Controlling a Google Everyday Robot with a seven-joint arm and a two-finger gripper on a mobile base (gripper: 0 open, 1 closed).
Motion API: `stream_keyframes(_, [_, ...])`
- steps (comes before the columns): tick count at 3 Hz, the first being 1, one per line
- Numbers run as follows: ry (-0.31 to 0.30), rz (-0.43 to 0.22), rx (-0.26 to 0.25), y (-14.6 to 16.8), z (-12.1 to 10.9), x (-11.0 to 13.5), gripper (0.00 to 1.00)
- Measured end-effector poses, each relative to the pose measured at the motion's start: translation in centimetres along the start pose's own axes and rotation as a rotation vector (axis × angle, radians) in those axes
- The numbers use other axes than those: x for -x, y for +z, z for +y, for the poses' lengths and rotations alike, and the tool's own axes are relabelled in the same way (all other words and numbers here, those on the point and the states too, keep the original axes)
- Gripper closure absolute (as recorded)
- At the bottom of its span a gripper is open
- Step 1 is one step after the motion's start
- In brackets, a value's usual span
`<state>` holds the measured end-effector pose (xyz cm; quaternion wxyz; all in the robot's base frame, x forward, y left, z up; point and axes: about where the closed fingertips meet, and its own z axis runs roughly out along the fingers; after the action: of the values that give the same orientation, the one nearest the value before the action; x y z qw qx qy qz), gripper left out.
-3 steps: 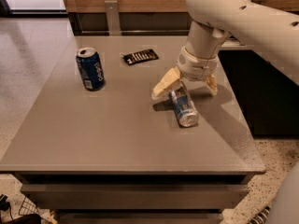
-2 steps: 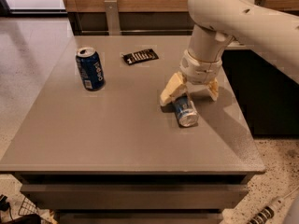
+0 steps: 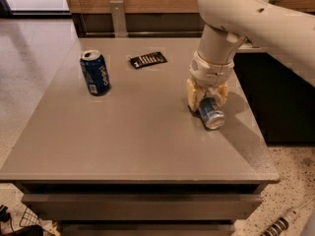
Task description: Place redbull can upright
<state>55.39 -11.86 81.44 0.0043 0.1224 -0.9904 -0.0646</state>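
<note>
The redbull can (image 3: 212, 115), slim, blue and silver, lies on its side on the right part of the grey table (image 3: 138, 132), its silver end facing the front. My gripper (image 3: 206, 102) comes down from above onto the can's far end. Its cream fingers (image 3: 193, 96) are closing on both sides of the can, but it is not yet shut on the can. The can still rests on the table.
A wider dark blue Pepsi can (image 3: 95, 73) stands upright at the left rear. A flat black packet (image 3: 147, 59) lies at the back middle. The table's right edge is close to the redbull can. A dark cabinet (image 3: 280, 97) stands to the right.
The fingers were spread wide over the can; they are now partly closed, not yet tight on its sides. The gripper has lowered slightly. The can has shifted a little to the right, still lying on its side.
</note>
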Motion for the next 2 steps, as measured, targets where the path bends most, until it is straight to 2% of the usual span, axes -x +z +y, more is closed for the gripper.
stream_keyframes(1, [0.0, 0.0, 0.0, -0.65, 0.08, 0.0, 0.87])
stream_keyframes(2, [-0.001, -0.004, 0.0, -0.62, 0.14, 0.08, 1.0])
